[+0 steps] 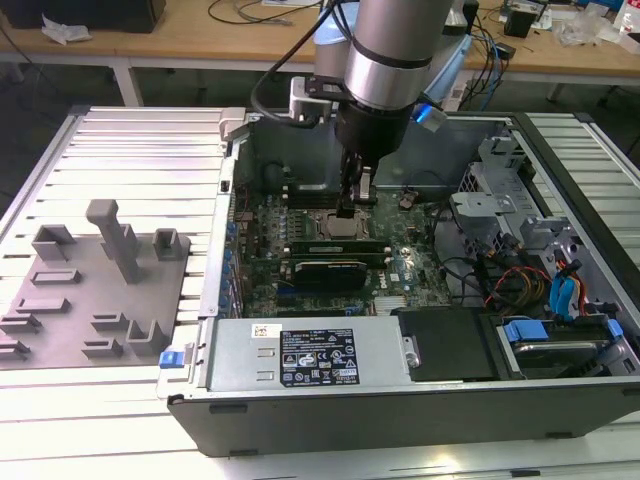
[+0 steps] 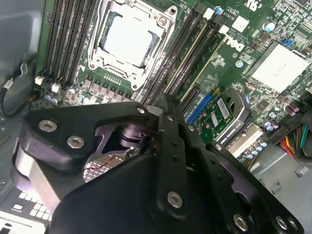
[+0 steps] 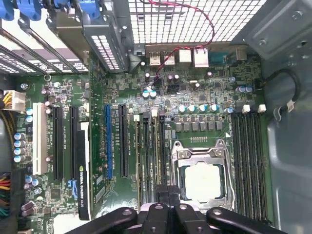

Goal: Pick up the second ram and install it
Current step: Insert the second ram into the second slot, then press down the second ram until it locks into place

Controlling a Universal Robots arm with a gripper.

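Note:
The open computer case (image 1: 420,415) lies on its side with the green motherboard (image 3: 195,105) facing up. My gripper (image 1: 350,208) reaches down into it beside the silver processor (image 1: 335,226). In both wrist views the black fingers (image 3: 161,200) meet tip to tip over one end of the memory slots, so the gripper (image 2: 162,105) (image 3: 168,192) is shut. The second ram (image 3: 155,156) (image 2: 195,61) (image 1: 340,244) stands on edge in a slot, running under the fingertips. I cannot tell whether the tips touch it. Another stick (image 3: 146,156) sits in a slot beside it.
A grey block fixture (image 1: 100,280) with upright posts lies on the slatted table at the exterior view's left. Inside the case are a graphics card (image 1: 325,270), the power supply (image 1: 310,350), drive bays and coloured cables (image 1: 520,280). A second slot bank (image 3: 248,161) flanks the processor (image 3: 202,180).

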